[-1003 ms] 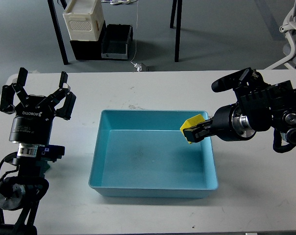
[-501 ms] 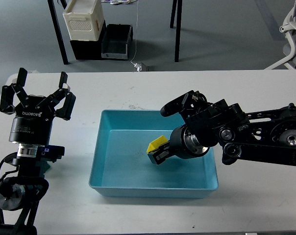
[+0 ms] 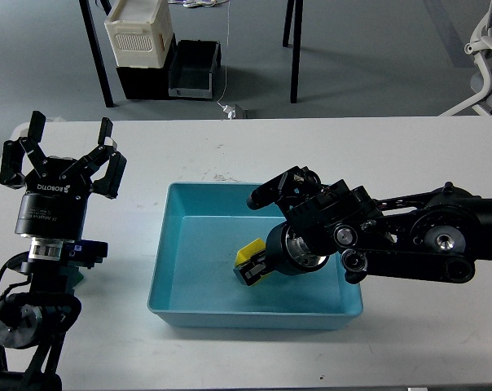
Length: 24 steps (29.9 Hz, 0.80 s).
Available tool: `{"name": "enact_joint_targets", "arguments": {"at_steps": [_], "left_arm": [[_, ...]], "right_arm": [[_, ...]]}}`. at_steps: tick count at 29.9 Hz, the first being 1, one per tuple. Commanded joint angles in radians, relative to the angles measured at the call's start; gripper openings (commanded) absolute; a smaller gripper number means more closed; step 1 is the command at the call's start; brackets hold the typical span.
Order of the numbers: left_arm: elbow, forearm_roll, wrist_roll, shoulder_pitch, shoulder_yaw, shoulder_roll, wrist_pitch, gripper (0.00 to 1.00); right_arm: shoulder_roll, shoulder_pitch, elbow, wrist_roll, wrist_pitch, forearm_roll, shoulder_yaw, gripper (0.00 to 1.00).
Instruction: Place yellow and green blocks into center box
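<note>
A yellow block (image 3: 249, 252) is low inside the light blue box (image 3: 169, 269), near its floor at the middle. My right gripper (image 3: 252, 267) reaches in from the right and is shut on the yellow block. My left gripper (image 3: 63, 163) stands upright over the table's left side with its fingers spread open and empty. A green block shows partly behind my left arm in the head view.
The white table (image 3: 409, 147) carries the box at its middle. Behind the table on the floor stand a white crate (image 3: 138, 32) on black boxes (image 3: 181, 72) and dark table legs (image 3: 295, 49). A white chair (image 3: 486, 49) is at the far right.
My right gripper carried the yellow block from the box's right rim leftward and down into the middle of the box. The left arm has not moved.
</note>
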Motion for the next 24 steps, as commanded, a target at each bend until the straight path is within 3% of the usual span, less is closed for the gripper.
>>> {"name": "enact_joint_targets", "arguments": {"at_steps": [1, 10, 17, 24], "left_arm": [[0.0, 0.002, 0.0, 0.0, 0.001, 0.0, 0.0, 1.0], [0.0, 0.002, 0.0, 0.0, 0.001, 0.0, 0.0, 1.0], [0.0, 0.0, 0.0, 0.0, 0.001, 0.0, 0.0, 1.0], [0.002, 0.002, 0.0, -0.017, 0.001, 0.0, 0.0, 1.0]], "right_arm": [[-0.003, 0.001, -0.003, 0.0, -0.002, 0.007, 0.019, 1.0], [-0.036, 0.003, -0.006, 0.0, -0.059, 0.167, 0.124, 1.0], [-0.141, 0.001, -0.028, 0.0, -0.128, 0.381, 0.245, 1.0], [-0.197, -0.008, -0.169, 0.0, -0.148, 0.703, 0.439, 1.0]]}}
